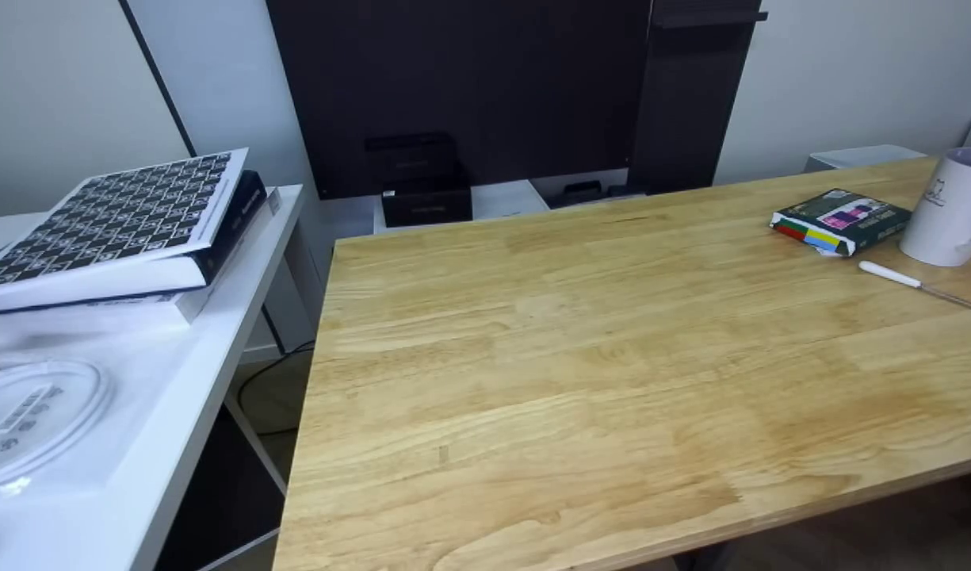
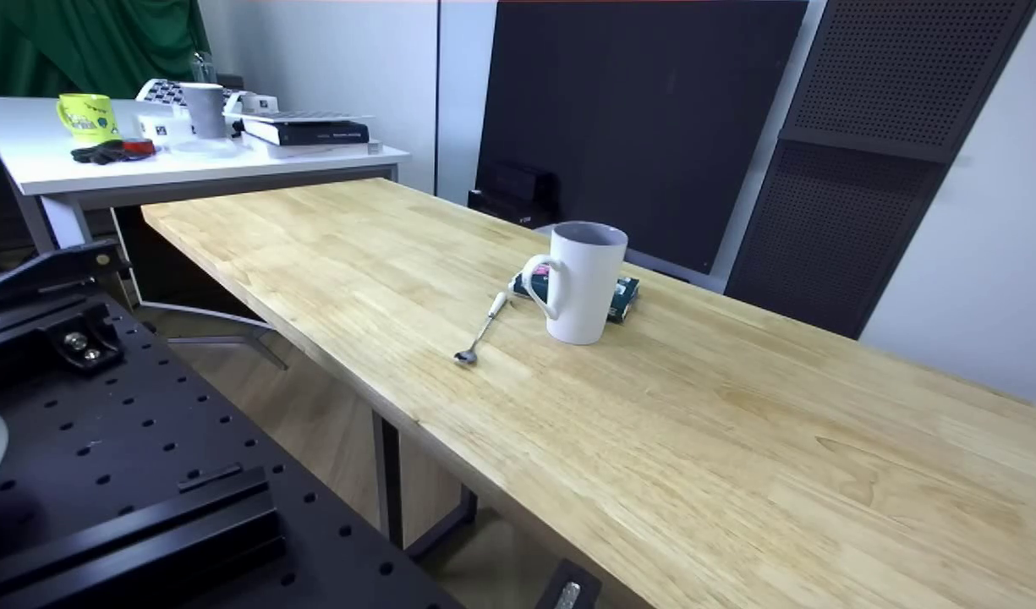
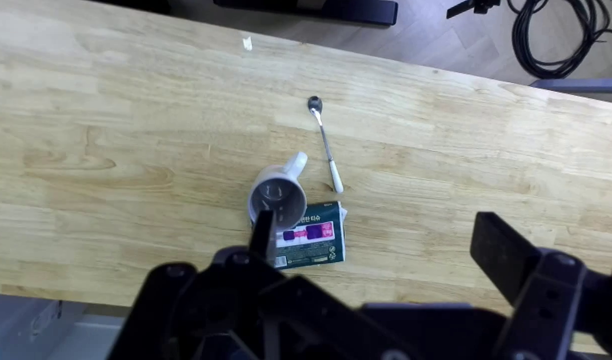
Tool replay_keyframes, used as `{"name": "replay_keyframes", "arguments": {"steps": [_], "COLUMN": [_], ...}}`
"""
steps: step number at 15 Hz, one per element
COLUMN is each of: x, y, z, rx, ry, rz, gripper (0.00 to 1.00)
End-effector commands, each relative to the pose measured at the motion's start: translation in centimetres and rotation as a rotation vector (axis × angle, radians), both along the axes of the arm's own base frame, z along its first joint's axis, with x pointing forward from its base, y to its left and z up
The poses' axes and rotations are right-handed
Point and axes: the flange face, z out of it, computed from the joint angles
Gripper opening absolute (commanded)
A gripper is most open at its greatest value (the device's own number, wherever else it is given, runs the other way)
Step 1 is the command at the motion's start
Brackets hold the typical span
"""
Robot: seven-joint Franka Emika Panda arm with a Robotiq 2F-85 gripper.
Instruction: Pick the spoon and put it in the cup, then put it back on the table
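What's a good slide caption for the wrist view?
Open gripper above the wooden table, with the spoon lying near the white cup and a dark green packet.

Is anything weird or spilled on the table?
No spill shows; the cup stands upright. In the wrist view, a small whitish patch near the edge of the table looks odd: paler than its surroundings, maybe glare.

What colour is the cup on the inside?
Grey. The inside of the cup shows best in the wrist view.
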Motion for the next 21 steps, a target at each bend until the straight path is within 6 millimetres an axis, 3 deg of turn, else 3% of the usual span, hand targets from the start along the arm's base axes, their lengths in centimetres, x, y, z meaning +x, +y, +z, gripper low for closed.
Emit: {"name": "replay_keyframes", "arguments": {"steps": [1, 6, 11, 17, 18, 21], "x": [3.4, 7.1, 8.8, 10.2, 9.8, 10.1], "y": [2.0, 6.4, 10.3, 11.5, 11.2, 11.3], "z": [-2.9, -8.2, -13.9, -19.7, -18.9, -20.3], "rx": [-0.004, -0.016, -0.033, -0.03, -0.034, -0.034], "ry": [-0.022, -0.01, -0.022, -0.085, -0.076, -0.072], "rz": [0.133, 0.313, 0.403, 0.328, 0.389, 0.366], "gripper": [1.0, 1.0, 1.0, 1.0, 1.0, 1.0]}}
